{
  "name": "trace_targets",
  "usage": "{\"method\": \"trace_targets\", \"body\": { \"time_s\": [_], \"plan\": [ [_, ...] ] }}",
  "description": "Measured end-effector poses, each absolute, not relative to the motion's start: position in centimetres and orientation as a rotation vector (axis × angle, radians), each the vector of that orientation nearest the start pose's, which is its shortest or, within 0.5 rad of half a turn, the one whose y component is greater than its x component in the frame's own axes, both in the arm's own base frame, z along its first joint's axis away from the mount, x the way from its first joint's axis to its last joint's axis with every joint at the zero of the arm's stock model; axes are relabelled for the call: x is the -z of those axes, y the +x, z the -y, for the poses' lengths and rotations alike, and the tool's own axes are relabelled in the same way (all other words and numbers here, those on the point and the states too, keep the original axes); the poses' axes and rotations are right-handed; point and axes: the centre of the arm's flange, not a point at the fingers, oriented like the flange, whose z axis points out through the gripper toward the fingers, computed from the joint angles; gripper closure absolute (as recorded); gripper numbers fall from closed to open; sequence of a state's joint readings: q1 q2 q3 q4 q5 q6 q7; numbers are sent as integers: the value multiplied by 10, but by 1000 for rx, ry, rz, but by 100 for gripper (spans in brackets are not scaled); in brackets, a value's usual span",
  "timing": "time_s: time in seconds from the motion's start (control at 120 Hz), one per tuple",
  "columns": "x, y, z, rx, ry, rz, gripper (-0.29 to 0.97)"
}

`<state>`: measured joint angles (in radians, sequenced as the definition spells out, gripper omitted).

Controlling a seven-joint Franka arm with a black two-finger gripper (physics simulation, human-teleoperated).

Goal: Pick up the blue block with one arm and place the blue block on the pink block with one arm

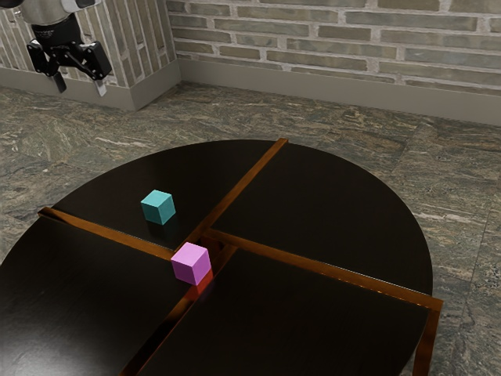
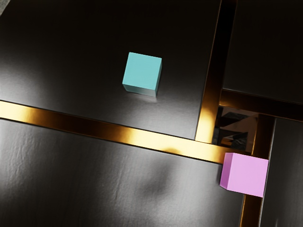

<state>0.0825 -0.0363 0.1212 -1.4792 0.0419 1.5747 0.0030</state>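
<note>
— Dark round table (image 1: 329, 211), brick wall behind. What's nearest?
— Pink block (image 1: 191, 262), at the crossing of the copper strips. The blue block (image 1: 158, 207) sits just beyond it.
— And the hand (image 1: 81, 84)?
— High above the blue block, well off toward the exterior view's left. Jaws apart, holding nothing.

Arm (image 1: 48, 9) above claw (image 1: 81, 87), past upper edge

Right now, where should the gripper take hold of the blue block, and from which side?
Two opposite side faces of the blue block, from straight above. It sits flat on the table, clear of the pink block and the dividers, so fingers should fit on both sides.
</note>
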Motion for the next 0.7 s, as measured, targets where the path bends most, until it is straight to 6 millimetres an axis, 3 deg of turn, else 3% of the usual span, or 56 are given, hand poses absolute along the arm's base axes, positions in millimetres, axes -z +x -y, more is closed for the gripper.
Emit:
{"method": "trace_targets", "body": {
  "time_s": [0.225, 0.275, 0.308, 0.333, 0.367, 0.408, 0.442, 0.483, 0.508, 0.55, 0.583, 0.633, 0.7],
  "plan": [
    [-689, 529, -120, 204, -3090, 332, 0],
    [-730, 518, -120, 292, -3065, 336, 0],
    [-786, 494, -117, 422, -3025, 338, 0],
    [-814, 476, -115, 485, -3003, 341, 0],
    [-825, 471, -121, 500, -2989, 360, 0],
    [-807, 487, -143, 431, -2980, 409, 0],
    [-777, 507, -165, 336, -2976, 450, 0],
    [-732, 531, -193, 213, -2976, 496, 0],
    [-697, 544, -220, 127, -2974, 541, 0],
    [-648, 550, -272, 19, -2962, 634, 0],
    [-611, 552, -300, -47, -2964, 671, 0],
    [-564, 560, -320, -112, -2974, 673, 0],
    [-515, 573, -329, -146, -3002, 641, 0]
  ]
}}
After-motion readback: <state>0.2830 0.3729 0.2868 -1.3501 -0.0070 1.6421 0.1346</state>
